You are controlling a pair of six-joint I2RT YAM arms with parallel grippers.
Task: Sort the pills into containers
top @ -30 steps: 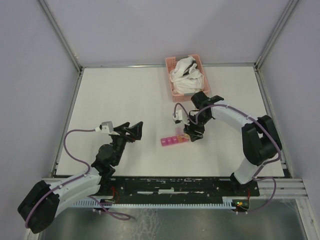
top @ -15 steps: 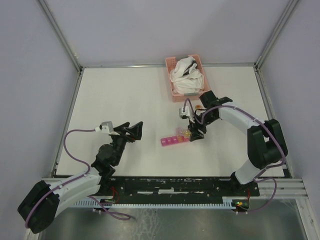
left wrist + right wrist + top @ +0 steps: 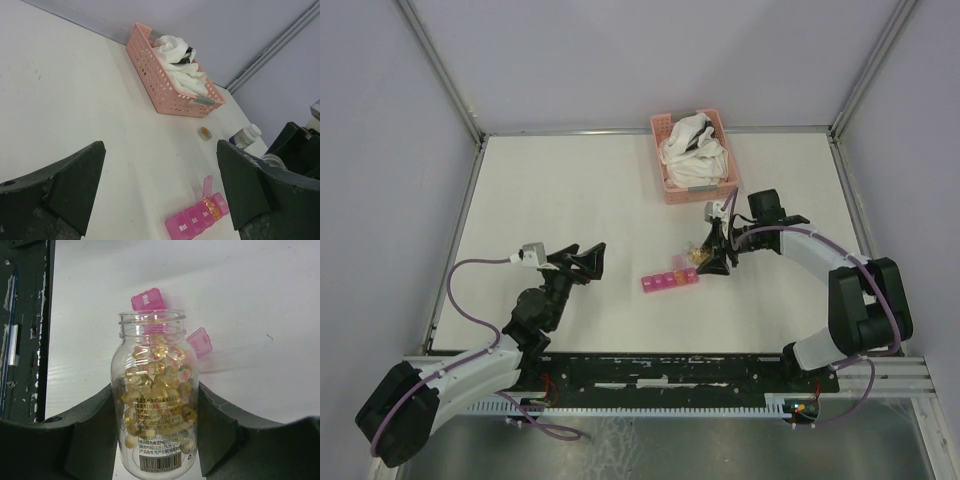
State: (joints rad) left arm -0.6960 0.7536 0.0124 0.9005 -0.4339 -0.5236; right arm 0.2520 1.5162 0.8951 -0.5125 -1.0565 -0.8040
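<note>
Right claw holds the open jar round its middle, jaws part-spread to the jar's width. Over the last second the arm has swung out to the right and the wrist has turned. The jar now tips with its mouth toward the right end of the pink box, near the middle of the desk. Pills still fill most of the jar. One lid stands raised just beyond its mouth, and a few orange pieces already lie in the compartment next to the end one. Pouring looks begun, with most compartments still to fill. Left claw hangs wide and idle, well left of the box.
</note>
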